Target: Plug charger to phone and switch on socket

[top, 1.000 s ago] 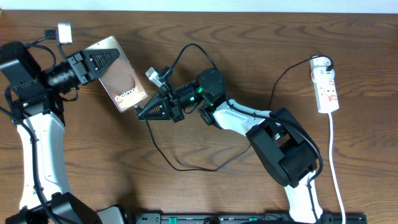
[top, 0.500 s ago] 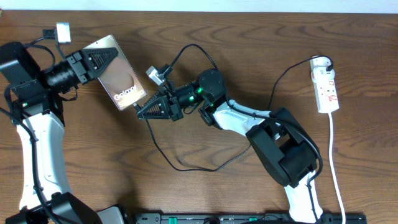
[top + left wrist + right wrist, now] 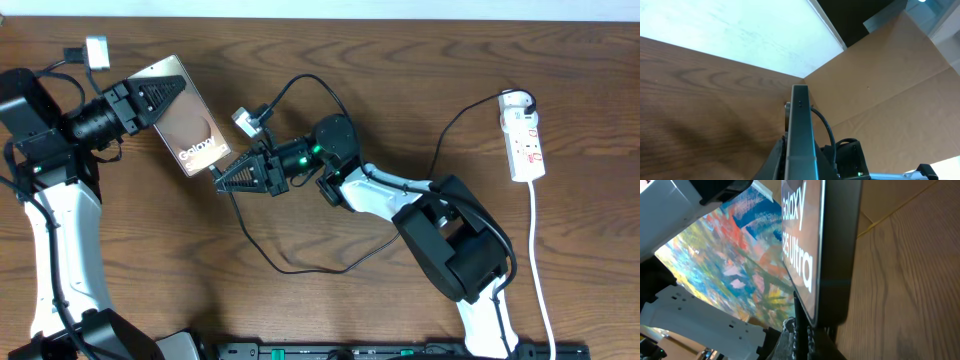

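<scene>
The left end effector (image 3: 165, 98) grips the phone (image 3: 192, 135) by one end, holding it tilted above the desk (image 3: 400, 50) near its far left corner. The right end effector (image 3: 220, 178) is clamped on the charger (image 3: 290, 268) tip at the phone's free end. The socket (image 3: 524, 140) lies by the right edge.
</scene>
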You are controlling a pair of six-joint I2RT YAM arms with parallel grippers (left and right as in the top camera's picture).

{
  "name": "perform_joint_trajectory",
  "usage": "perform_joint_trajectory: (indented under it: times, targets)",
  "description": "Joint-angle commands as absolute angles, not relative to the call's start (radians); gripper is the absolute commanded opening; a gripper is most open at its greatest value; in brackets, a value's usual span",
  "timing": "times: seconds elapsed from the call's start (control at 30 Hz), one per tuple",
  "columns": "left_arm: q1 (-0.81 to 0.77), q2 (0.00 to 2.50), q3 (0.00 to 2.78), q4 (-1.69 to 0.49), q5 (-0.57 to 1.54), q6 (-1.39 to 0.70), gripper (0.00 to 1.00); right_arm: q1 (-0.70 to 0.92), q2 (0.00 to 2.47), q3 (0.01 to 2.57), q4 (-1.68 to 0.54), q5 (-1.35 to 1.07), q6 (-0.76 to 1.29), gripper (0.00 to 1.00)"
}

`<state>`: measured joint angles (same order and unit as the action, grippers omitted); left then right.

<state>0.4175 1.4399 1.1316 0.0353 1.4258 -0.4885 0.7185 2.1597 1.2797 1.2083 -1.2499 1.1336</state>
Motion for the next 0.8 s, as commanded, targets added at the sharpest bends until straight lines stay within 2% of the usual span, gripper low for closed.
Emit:
perform_joint_trajectory:
  times: [0.0,0.77]
  targets:
    - [0.4,1.426,1.128,0.024,1.512,-0.491,0.08,0.72,2.156,1.301,1.217,-1.053,1.147,0.01]
    - [0.4,1.426,1.128,0.025,1.517,-0.492,0.07,0.72,2.156,1.301,1.265,-1.004,1.147,0.01]
